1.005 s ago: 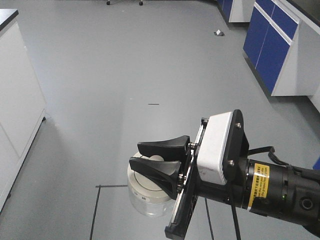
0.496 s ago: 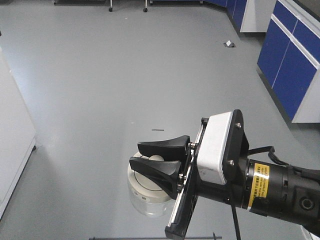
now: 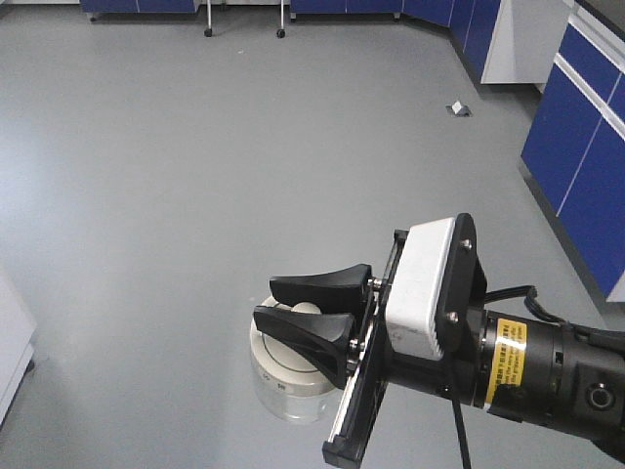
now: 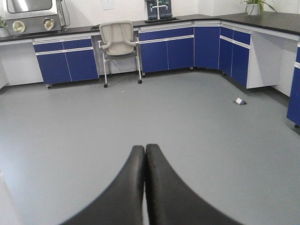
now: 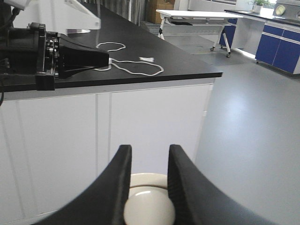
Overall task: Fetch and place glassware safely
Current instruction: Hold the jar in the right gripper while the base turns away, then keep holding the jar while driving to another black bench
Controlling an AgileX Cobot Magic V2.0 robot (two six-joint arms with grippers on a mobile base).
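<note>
Glass, clear and squat, under a cream-white lid (image 3: 276, 358): jar (image 3: 281, 399) hanging above the grey floor (image 3: 195, 176), clamped at the lid's knob (image 5: 149, 211) between the black fingers (image 3: 314, 337) of the right gripper (image 3: 266, 302). Left gripper (image 4: 145, 149) pressed closed with nothing in it, fingertips (image 4: 138, 155) touching, facing blue cabinets (image 4: 166, 49) and a chair (image 4: 117, 40) across the floor.
</note>
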